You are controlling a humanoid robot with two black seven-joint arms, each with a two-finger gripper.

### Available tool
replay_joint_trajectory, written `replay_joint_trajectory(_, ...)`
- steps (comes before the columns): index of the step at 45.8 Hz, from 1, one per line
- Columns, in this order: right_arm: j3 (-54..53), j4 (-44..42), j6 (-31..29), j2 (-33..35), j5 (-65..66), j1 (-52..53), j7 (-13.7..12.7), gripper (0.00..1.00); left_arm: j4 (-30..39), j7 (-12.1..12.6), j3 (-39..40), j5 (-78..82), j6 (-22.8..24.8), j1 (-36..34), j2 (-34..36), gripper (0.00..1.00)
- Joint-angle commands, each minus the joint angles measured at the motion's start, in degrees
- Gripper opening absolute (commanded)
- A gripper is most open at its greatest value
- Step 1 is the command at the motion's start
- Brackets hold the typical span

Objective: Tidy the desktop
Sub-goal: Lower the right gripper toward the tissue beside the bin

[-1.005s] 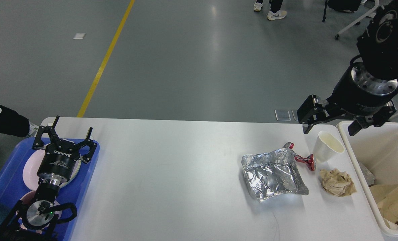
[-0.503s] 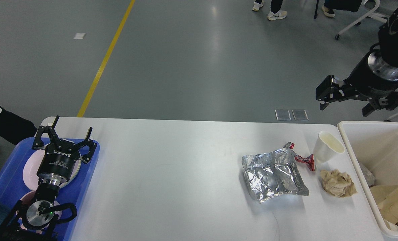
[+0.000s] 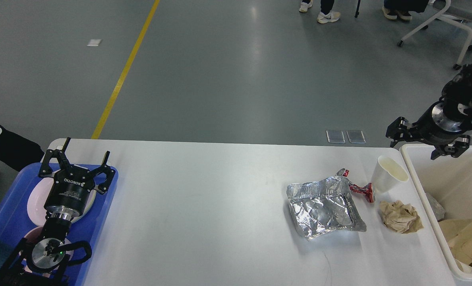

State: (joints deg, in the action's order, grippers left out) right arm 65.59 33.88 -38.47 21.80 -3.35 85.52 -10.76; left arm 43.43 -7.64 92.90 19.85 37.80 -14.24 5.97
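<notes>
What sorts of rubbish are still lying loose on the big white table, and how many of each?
Silver foil bag: 1
White paper cup: 1
Crumpled brown paper: 1
Crushed red item, partly hidden behind the foil bag: 1
Total: 4 loose things on the desktop

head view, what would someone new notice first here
Probably the crumpled silver foil bag on the right part of the white desktop, with a white paper cup and a wadded brown napkin beside it. Next, the open left end effector over a white plate on the blue tray at far left.
</notes>
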Motion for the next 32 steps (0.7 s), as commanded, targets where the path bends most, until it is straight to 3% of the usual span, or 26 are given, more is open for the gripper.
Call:
replay_joint_trajectory(1,-3.98,-4.43,6.55,-0.09,0.10,-7.46,0.04,1.00,-0.01,0.00,0.00,0.01,0.00,0.00,0.09,0.96)
replay_joint_trajectory(7,-4.60,-5.66,13.77,-0.09,0.01,-12.82,-0.05,1.00,-0.01,0.00,0.00,0.01,0.00,-0.08,0.00,0.96)
replay_joint_trajectory(32,-7.58,-5.75,21.59,-2.29,0.01,-18.98,-0.22,1.00,-0.01,0.00,0.00,-0.08,0.00,-0.09,0.00,0.96)
